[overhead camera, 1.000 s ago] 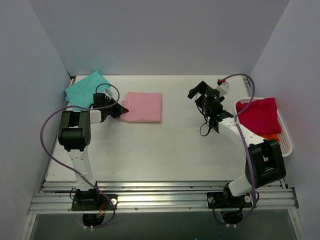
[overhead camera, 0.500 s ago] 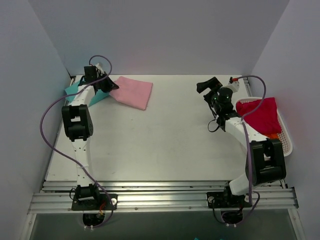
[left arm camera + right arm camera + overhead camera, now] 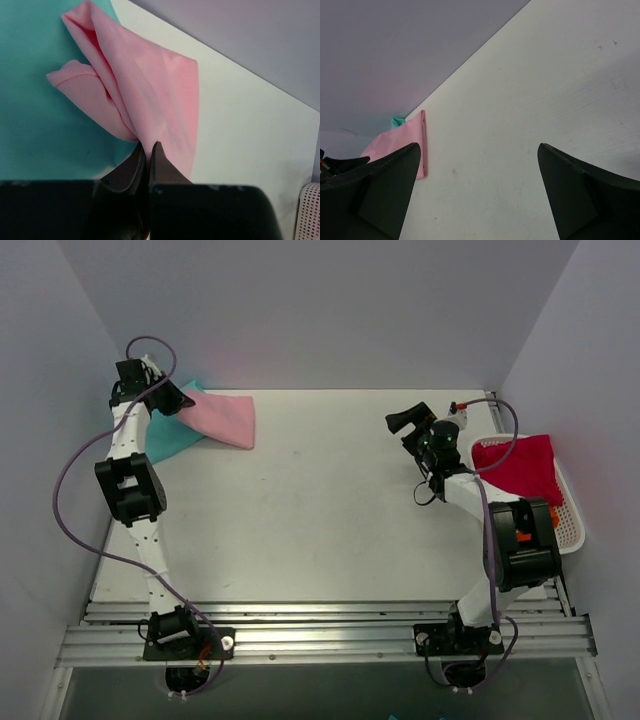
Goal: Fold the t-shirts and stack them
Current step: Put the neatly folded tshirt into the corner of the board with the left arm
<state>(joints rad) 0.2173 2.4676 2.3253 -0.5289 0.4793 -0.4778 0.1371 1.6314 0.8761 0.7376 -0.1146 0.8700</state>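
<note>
Pink t-shirt (image 3: 222,418), folded, sat mid-table 1 s ago. It's now dragged to the far-left corner, partly over teal t-shirt (image 3: 165,437), so stacking looks nearly done. Left gripper (image 3: 148,150) pinched tight on its edge. Right gripper (image 3: 405,425) wide apart, empty.

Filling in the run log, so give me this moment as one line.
left gripper: shut on pink t-shirt | pink t-shirt: folded, partly over teal t-shirt | right gripper: open, holding nothing

No writing seems legible on anything here
</note>
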